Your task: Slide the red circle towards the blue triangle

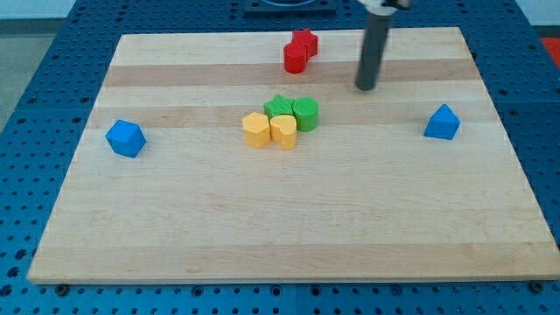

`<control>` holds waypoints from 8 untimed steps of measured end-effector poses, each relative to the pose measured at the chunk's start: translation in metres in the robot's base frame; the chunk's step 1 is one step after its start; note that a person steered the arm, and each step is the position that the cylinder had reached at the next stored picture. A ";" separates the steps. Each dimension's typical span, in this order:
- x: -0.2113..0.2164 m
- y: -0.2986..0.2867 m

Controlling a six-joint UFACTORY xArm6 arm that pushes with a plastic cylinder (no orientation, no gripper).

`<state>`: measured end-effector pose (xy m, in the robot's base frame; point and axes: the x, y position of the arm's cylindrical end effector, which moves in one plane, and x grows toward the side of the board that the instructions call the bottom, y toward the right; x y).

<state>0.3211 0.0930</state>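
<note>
The red circle [295, 59] sits near the view's top middle, touching a red star-like block [305, 41] just behind it. The blue triangle [443, 122] lies at the view's right. My tip [365, 87] rests on the board to the right of the red circle and a little lower, apart from it, and up and to the left of the blue triangle.
A blue block [125, 138] lies at the view's left. In the middle, two green blocks [280, 108] [305, 114] and two yellow blocks [255, 129] [283, 131] are clustered together. The wooden board [289, 227] lies on a blue perforated table.
</note>
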 end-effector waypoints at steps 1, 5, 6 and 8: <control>-0.008 -0.062; -0.067 -0.165; -0.067 -0.146; -0.067 -0.100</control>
<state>0.2546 -0.0072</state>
